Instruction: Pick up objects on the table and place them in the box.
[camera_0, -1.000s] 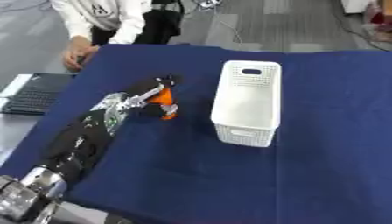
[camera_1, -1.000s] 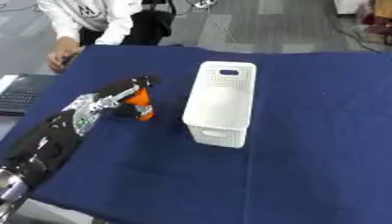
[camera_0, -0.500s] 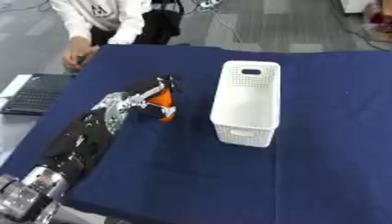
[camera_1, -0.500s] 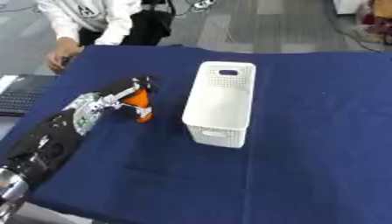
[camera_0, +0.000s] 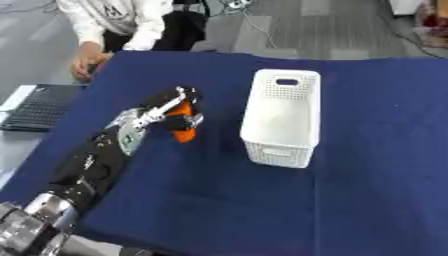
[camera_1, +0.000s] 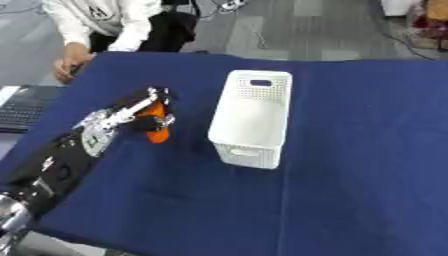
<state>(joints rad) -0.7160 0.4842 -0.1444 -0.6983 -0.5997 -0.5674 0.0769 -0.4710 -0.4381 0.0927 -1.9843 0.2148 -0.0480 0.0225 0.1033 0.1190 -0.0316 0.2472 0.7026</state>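
Perforated white plastic box (camera_0: 282, 116), left hand (camera_0: 166, 111) gripping orange object (camera_0: 183, 131)

We count one white box (camera_0: 281, 118) on one table with a blue cloth (camera_0: 367, 175). We see one orange object (camera_0: 183, 128), and one robot hand, the left hand (camera_0: 169, 109), around it. At the table's left side we count one dark laptop (camera_0: 35, 105).

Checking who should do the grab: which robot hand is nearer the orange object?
Left. The left hand has its fingers curled round the orange object, beside the white box. The right hand shows in neither view.
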